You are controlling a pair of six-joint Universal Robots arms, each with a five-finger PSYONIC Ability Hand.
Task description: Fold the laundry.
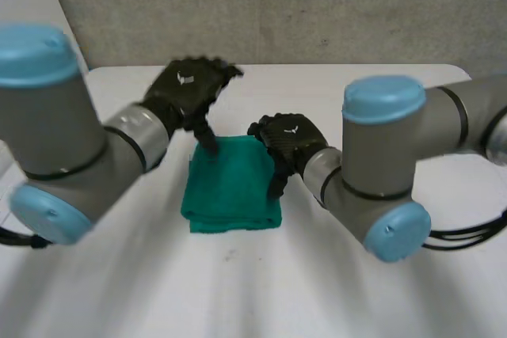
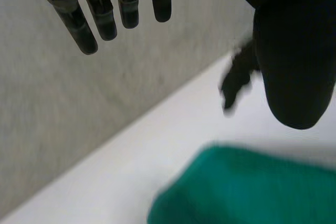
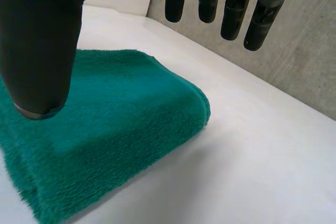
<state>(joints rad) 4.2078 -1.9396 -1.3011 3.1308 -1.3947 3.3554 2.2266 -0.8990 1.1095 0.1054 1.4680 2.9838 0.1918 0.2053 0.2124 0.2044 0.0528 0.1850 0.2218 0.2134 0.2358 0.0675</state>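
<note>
Nearest strip of the white surface (image 1: 238, 290) is bare. Just past it, roughly centred between the arms, is one green towel (image 1: 230, 184): folded into a thick, near-rectangular pad, lying flat, with stacked layers showing along its near edge. Count: one towel, two hands. The right hand (image 1: 289, 138) is at the towel's right edge, toward the far end, palm over the edge. In the right wrist view its fingers (image 3: 231, 3) are straight, slightly spread and holding nothing, reaching out above the bare surface past the towel's rounded corner. Its thumb (image 3: 42, 40) points down over the terry top; can't tell whether it touches. The left hand (image 1: 186, 89) is further back, above the towel's far-left corner. In the left wrist view its fingers (image 2: 105, 19) are straight, fanned apart and clear of the cloth, aimed toward the wall. Its thumb (image 2: 294, 66) hangs down over the towel's far edge, and in the head view the tip sits right at that corner; contact unclear. Neither hand pinches cloth. Behind the surface's far edge is a grey speckled wall (image 1: 277, 5).
</note>
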